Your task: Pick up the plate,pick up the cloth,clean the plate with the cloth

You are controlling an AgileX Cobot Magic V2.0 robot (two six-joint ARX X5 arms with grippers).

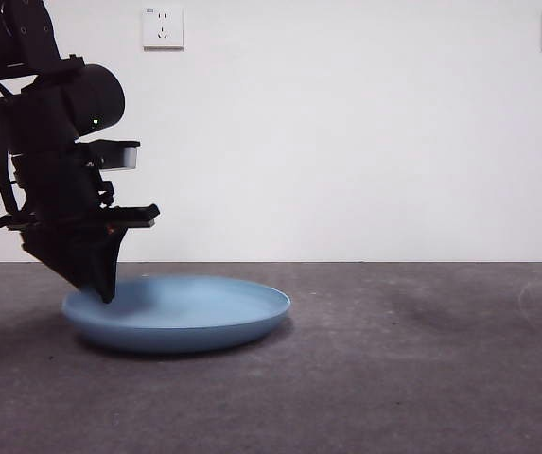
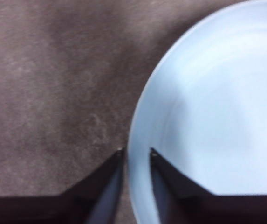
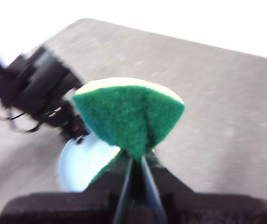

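Observation:
The light-blue plate (image 1: 195, 317) lies on the dark table, its underside touching the surface. My left gripper (image 1: 108, 295) comes down on its left rim, and in the left wrist view the two jaws of the left gripper (image 2: 135, 151) straddle the plate (image 2: 208, 116) rim, one outside and one inside, slightly open. My right gripper (image 3: 137, 156) is out of the front view, raised, and shut on the cloth (image 3: 128, 112), a yellow sponge with a green top that is pinched so it folds. Below it the right wrist view shows the plate (image 3: 79, 165) and the left arm (image 3: 44, 88).
The grey table (image 1: 422, 378) runs to a white wall with two sockets (image 1: 162, 26). The left arm's dark bulk fills the left side of the front view above the plate.

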